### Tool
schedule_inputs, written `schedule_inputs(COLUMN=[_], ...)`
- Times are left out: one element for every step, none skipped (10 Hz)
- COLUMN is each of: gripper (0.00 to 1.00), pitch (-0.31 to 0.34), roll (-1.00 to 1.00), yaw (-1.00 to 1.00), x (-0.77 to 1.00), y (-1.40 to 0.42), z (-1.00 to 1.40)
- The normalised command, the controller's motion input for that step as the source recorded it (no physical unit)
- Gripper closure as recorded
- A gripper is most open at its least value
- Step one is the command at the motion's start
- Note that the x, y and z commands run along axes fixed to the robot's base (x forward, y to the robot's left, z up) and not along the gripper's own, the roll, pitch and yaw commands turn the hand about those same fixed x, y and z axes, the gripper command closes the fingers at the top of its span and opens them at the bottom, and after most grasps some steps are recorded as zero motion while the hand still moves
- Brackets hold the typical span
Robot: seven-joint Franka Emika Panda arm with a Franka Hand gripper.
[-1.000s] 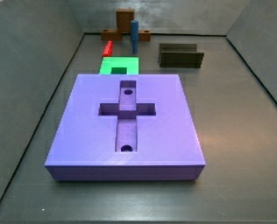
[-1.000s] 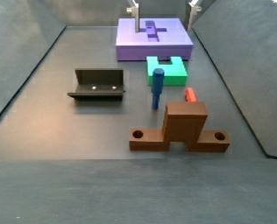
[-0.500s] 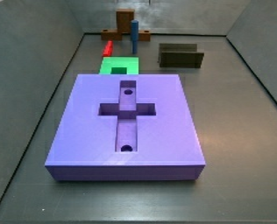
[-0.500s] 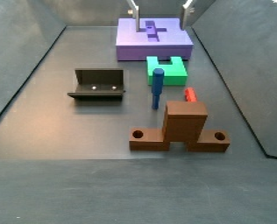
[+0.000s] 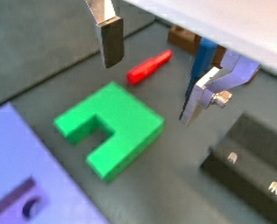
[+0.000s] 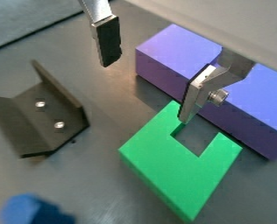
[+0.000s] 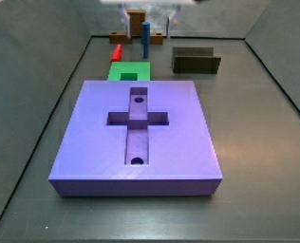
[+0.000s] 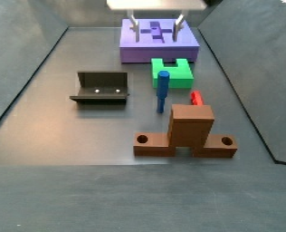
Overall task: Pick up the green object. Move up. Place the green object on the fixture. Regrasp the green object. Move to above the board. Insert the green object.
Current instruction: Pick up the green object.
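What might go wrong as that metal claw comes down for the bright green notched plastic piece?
Judging from the pictures:
1. The green notched plastic piece lies right beside the large purple board, so a finger of the open gripper could strike the board.
2. The thin red bar and blue peg sit nearby, so a drifting gripper might knock them.

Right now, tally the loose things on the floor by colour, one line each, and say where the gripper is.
Green: 1, the green object
Purple: 1, the board
Red: 1, the thin bar
Dark olive: 1, the fixture
Brown: 1, the post
Blue: 1, the peg
Total: 6
The gripper hangs open above the green object.
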Motion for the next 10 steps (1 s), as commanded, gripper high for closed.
schedule_inputs(gripper=[0.0, 0.0, 0.0, 0.0, 0.0, 0.0, 0.0, 0.0, 0.0, 0.0], pitch=[-0.094, -0.121, -0.137, -0.104, -0.079, -0.05, -0.023, 0.0, 0.0, 0.0], roll=[-0.1, -0.03, 0.0, 0.01, 0.02, 0.0, 0.0, 0.0, 0.0, 0.0], yaw=[0.0, 0.0, 0.02, 0.07, 0.12, 0.1, 0.1, 0.07, 0.0, 0.0], x=[0.06, 0.0, -0.02, -0.03, -0.14, -0.2, -0.17, 0.0, 0.06, 0.05], y=[-0.48, -0.41, -0.33, -0.22, -0.15, -0.13, -0.15, -0.14, -0.13, -0.13], z=[-0.79, -0.81, -0.83, -0.82, -0.64, -0.38, -0.2, -0.22, -0.22, -0.25])
